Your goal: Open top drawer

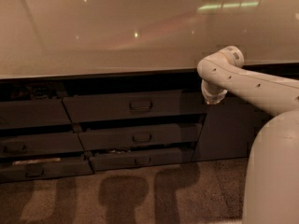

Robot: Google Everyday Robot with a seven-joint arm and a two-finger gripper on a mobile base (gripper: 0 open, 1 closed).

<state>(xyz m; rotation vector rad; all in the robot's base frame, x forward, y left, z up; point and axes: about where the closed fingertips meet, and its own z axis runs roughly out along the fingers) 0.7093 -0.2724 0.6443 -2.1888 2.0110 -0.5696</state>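
The top drawer (107,107) is the widest dark grey front under the countertop, with a small loop handle (140,105) at its centre. It stands slightly out, with a dark gap above it. My gripper is in view, shut. My white arm (243,83) shows, its wrist (223,63) bent at the drawer's right end, with the gripper hanging beside the drawer's right edge.
Two narrower drawers, the middle one (140,137) and the bottom one (140,160), sit below, each a little out. More drawers (28,143) stack at the left. A dark cabinet door (224,129) is at the right. A glossy countertop (117,36) runs above, carpet (140,195) below. My white body (275,171) fills the lower right.
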